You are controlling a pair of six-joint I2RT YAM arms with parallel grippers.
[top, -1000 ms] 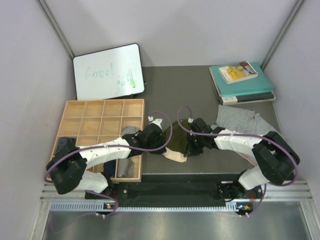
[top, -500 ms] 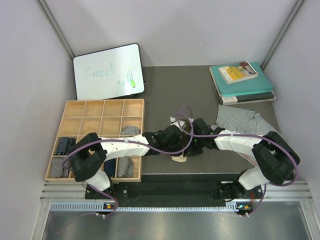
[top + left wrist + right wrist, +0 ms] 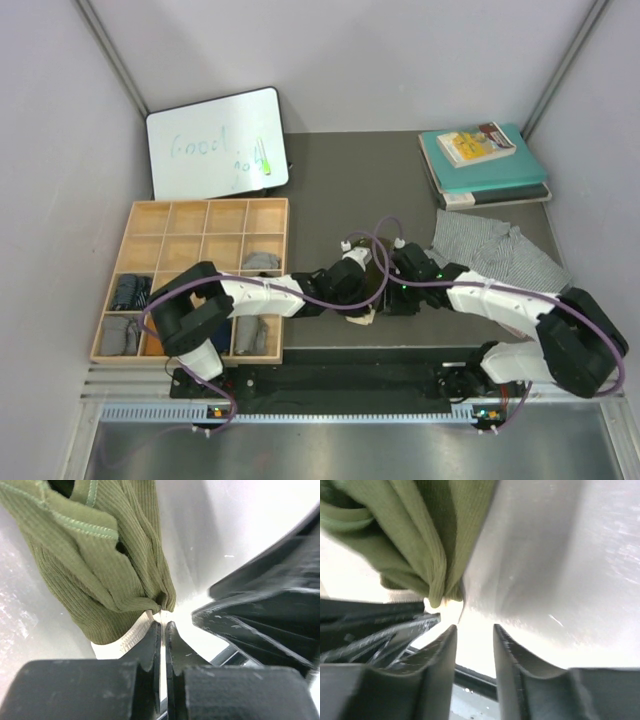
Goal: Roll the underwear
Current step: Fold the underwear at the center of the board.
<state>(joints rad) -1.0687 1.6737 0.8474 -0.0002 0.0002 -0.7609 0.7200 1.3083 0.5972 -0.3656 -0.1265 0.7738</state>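
Note:
The olive green underwear with its cream waistband lies bunched near the table's front edge, mostly hidden under both grippers in the top view. My left gripper is shut with the waistband edge pinched at its tips, and it reaches in from the left. My right gripper is open, its tips just short of the olive cloth, and it sits right beside the left one. The grey-and-white patterned underwear lies spread at the right. A light grey garment sits in a tray compartment.
A wooden compartment tray at the left holds several folded garments. A whiteboard leans at the back left. Teal books are stacked at the back right. The table's front edge runs just below the grippers.
My left gripper has moved a little to the right, and the olive underwear, partly in view between the grippers before, is now mostly hidden under them. The right arm has shifted slightly right.

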